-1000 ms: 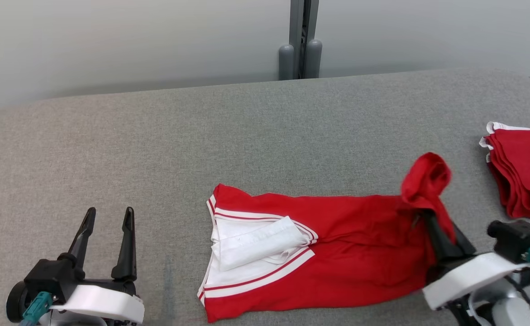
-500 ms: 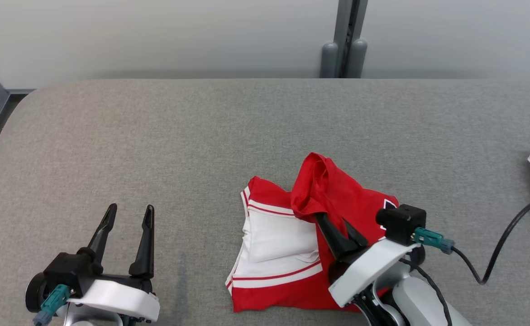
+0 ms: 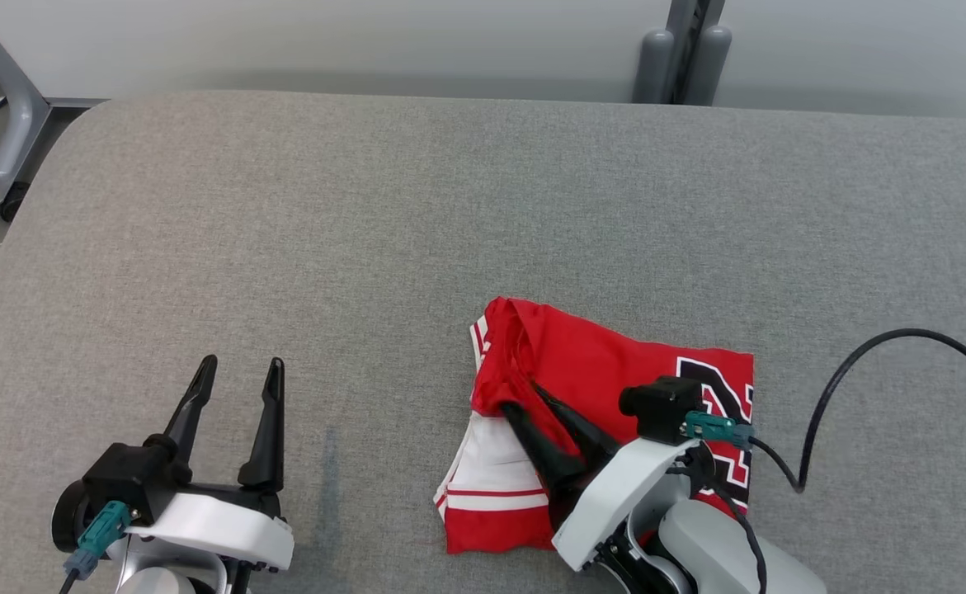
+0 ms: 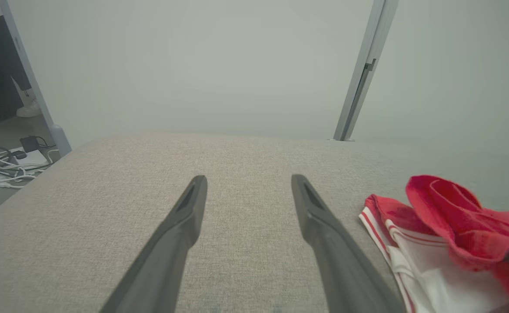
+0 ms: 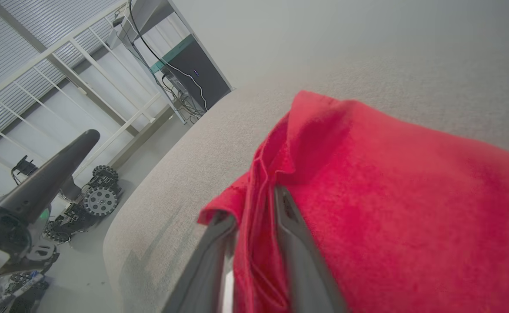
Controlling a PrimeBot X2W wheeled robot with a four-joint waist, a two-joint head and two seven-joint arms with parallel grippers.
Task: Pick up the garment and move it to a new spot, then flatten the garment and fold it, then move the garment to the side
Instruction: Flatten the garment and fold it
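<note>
The grey fabric-covered tabletop [image 3: 367,206] is the largest thing we see, its far-left corner rounded. On it lies the red jersey [image 3: 614,363], close to the near edge and right of the middle. It is folded over on itself, so a white panel with red stripes [image 3: 495,450] shows at its left end and part of a black-and-white numeral [image 3: 722,388] at its right.

Our right gripper [image 3: 522,398] lies over the jersey's near half, pointing toward the far-left corner. Its two fingers [image 5: 293,243] stand a little apart with a bunched fold of red cloth between them. Whether they pinch that fold or merely straddle it we cannot tell.

Our left gripper [image 3: 242,363] sits near the near edge on the left, well apart from the jersey. Its fingers are spread wide over bare cloth with nothing between them.

A black cable [image 3: 862,346] arcs from the right wrist out over the tabletop to the right.
</note>
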